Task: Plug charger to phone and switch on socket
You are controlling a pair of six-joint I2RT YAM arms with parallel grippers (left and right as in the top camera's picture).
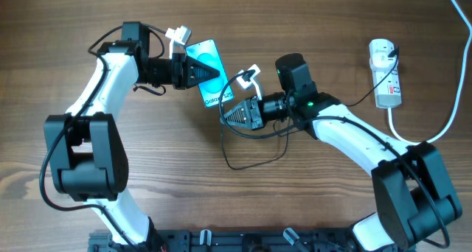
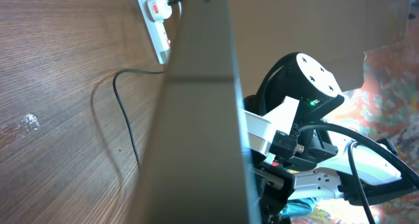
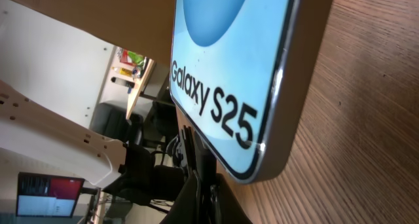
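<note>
Both jaws are clenching high above the tabletop's [image 1: 317, 20] middle: left jaws grasping the phone [image 1: 212, 69], right jaws pinching the charger's [image 1: 225, 145] tip.

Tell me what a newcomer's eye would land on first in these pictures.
The bright teal phone stands out in the middle of the overhead view, gripped by the left gripper; the right wrist view reads Galaxy S25 on its screen. The right gripper points at the phone's lower end, and the thin black charger loops away below it. At the far right lies the white socket, where the charger's cable ends.
</note>
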